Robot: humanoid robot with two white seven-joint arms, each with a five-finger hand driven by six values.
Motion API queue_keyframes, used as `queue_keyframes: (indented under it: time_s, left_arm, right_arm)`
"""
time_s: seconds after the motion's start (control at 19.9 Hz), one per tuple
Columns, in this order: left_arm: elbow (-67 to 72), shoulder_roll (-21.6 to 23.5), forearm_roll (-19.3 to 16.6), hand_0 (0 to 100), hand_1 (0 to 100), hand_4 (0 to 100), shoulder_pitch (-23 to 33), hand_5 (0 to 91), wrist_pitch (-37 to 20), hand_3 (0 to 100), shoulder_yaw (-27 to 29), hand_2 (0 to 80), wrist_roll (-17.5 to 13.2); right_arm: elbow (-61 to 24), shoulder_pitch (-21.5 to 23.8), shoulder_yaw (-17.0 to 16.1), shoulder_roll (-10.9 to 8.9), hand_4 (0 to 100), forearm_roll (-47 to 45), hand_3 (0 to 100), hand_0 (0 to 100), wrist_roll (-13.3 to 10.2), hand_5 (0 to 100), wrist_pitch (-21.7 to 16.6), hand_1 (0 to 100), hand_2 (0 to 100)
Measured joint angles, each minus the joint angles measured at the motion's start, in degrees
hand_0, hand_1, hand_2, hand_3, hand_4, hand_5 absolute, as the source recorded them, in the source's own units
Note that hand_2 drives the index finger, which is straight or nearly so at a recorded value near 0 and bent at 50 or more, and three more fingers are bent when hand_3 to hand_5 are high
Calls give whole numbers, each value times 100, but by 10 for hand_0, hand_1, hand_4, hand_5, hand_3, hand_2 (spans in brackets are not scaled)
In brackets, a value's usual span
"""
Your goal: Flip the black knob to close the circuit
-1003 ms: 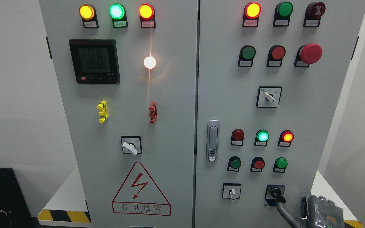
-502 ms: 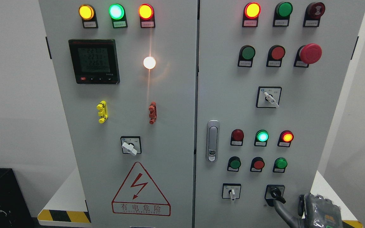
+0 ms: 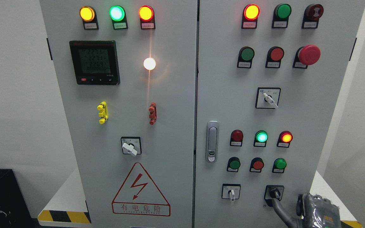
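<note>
Reaching up from the lower right, right hand puts one dark finger on the black knob at the cabinet's bottom right (other fingers cropped, can't tell spread); knob's lever points about straight down, already turned.

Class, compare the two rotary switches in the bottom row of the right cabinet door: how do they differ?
The black knob is dark; the white-handled switch is pale. A finger of the right robot hand reaches the black knob; nothing touches the white one. Both sit in square black-framed plates.
</note>
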Motion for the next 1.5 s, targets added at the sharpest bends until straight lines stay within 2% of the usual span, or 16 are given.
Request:
queue_keyframes:
  time_s: [0.4, 0.6, 0.85, 0.95, 1.1, 1.2, 1.25, 1.35, 1.4, 1.5]
  left_arm:
    - [0, 0, 2, 120, 556, 0, 0, 0, 0, 0, 0, 0, 0]
    - [0, 0, 2, 120, 556, 0, 0, 0, 0, 0, 0, 0, 0]
    - [0, 0, 4, 120, 556, 0, 0, 0, 0, 0, 0, 0, 0]
    - [0, 0, 4, 120, 556, 0, 0, 0, 0, 0, 0, 0, 0]
    - [0, 0, 5, 120, 556, 0, 0, 0, 0, 0, 0, 0, 0]
    - [0, 0, 5, 120, 556, 0, 0, 0, 0, 0, 0, 0, 0]
    - [0, 0, 4, 120, 556, 0, 0, 0, 0, 0, 0, 0, 0]
    - [0, 0, 4, 120, 556, 0, 0, 0, 0, 0, 0, 0, 0]
    - [0, 0, 4, 120, 556, 0, 0, 0, 0, 0, 0, 0, 0]
    - [0, 0, 3, 120, 556, 0, 0, 0, 0, 0, 0, 0, 0]
  right_arm:
    - [-100, 137, 111, 33, 914, -236, 1000, 0, 49, 951, -214, 29, 863]
    - [-248, 293, 156, 66, 881, -480, 1000, 0, 11, 925, -220, 37, 809]
    - [-520, 605, 254, 140, 832, -1006, 972, 0, 2, 840, -222, 64, 712]
    - [-653, 770, 311, 178, 784, -1350, 896, 0, -5, 737, -228, 79, 638]
    - [-844, 1019, 372, 221, 753, -1918, 851, 0, -20, 689, -231, 88, 592]
    - [-966, 1113, 409, 243, 698, -2293, 782, 0, -20, 615, -231, 92, 522]
    - [-1042, 1175, 424, 253, 684, -2452, 759, 0, -20, 609, -231, 93, 508]
    - [-1171, 1355, 437, 269, 576, -2766, 591, 0, -13, 539, -225, 98, 407]
    - [-1232, 1452, 445, 277, 552, -2937, 563, 0, -6, 513, -225, 99, 384]
    - [-1355, 1631, 446, 289, 422, -3315, 435, 0, 6, 378, -225, 99, 299]
